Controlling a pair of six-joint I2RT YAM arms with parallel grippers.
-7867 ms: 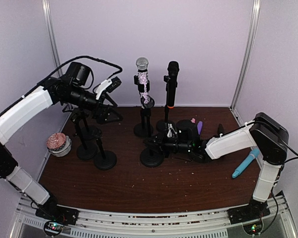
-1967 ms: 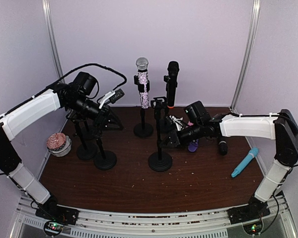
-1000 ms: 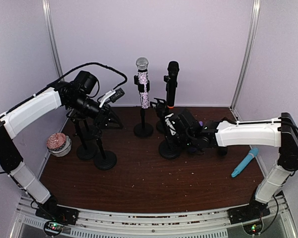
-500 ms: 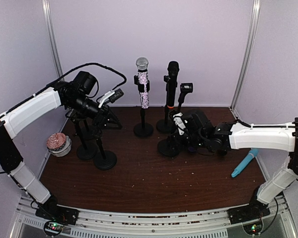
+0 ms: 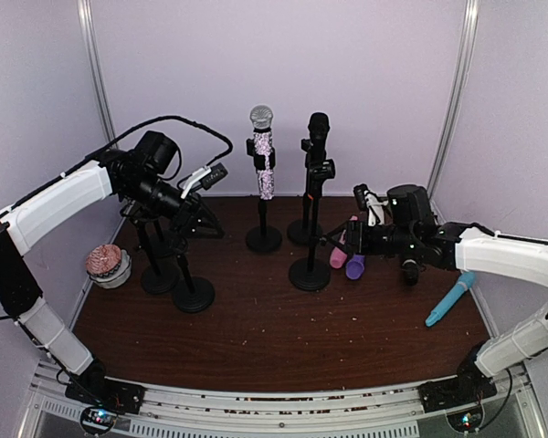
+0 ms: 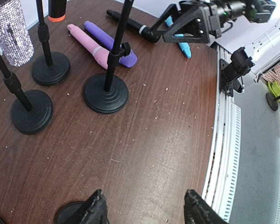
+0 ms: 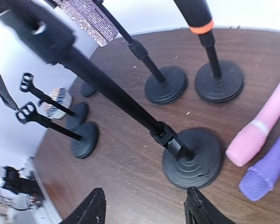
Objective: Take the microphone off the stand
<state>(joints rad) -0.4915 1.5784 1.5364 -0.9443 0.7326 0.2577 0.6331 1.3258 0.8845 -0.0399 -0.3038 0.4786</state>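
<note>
Two microphones stand in stands at the back: a sparkly silver microphone (image 5: 261, 153) (image 7: 86, 16) and a black microphone with an orange ring (image 5: 317, 151) (image 7: 196, 14). In front of them is an empty stand (image 5: 310, 228) with its base (image 7: 192, 157) on the table. My right gripper (image 5: 335, 241) (image 7: 145, 207) is open and holds nothing, just right of that stand's shaft. My left gripper (image 5: 201, 217) (image 6: 144, 210) is open too, held high over two empty stands (image 5: 194, 294) at the left.
Pink (image 5: 338, 255), purple (image 5: 354, 266), black (image 5: 409, 269) and blue (image 5: 452, 298) microphones lie on the table at the right. A small pink-topped cup (image 5: 107, 265) sits by the left wall. White walls close in the back and both sides.
My right gripper has opened and let go of the middle stand, which now stands upright. The right arm has drawn back to the right. The left arm has lowered slightly and its gripper has partly closed.
</note>
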